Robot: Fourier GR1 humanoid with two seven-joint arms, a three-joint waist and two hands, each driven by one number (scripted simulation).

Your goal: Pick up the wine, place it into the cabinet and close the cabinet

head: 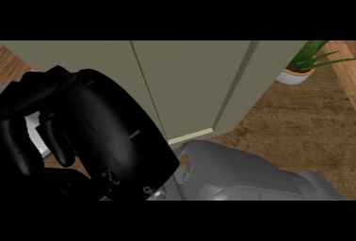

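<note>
A wooden counter [299,122] carries the grey-green cabinet [188,84] and a potted plant [300,70] beside it

Cabinet [188,84] at far middle: pale olive-grey. Counter [292,127] at right: brown wood grain. Plant [313,54] at far right: green leaves, white pot. Right hand [83,127] near left: glossy black. Forearm [243,179] near: grey.

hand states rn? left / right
Right hand: fingers curled, close to the camera; what it holds cannot be told.
Left hand: not visible.

robot hand [90,127] near cabinet [188,89], perhaps curled
</note>
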